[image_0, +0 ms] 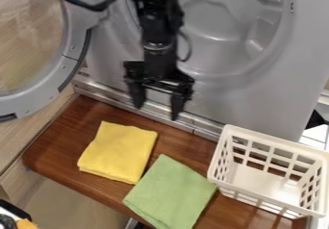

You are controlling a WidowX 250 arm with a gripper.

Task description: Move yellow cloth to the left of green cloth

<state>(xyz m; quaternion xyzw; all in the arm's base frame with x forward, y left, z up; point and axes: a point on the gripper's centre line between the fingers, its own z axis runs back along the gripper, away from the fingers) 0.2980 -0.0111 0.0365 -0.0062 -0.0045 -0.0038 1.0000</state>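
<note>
The black gripper [156, 108] hangs down with its two fingers wide apart, holding nothing. Just below it, the yellow cloth [118, 152] lies on the brown table [61, 151], left of the green cloth [170, 192]. A white basket [276, 148] sits to the right.

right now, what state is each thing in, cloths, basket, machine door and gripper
yellow cloth: folded, lying flat
green cloth: folded, lying flat
white basket: upright
machine door: swung open
gripper: open, holding nothing
</note>
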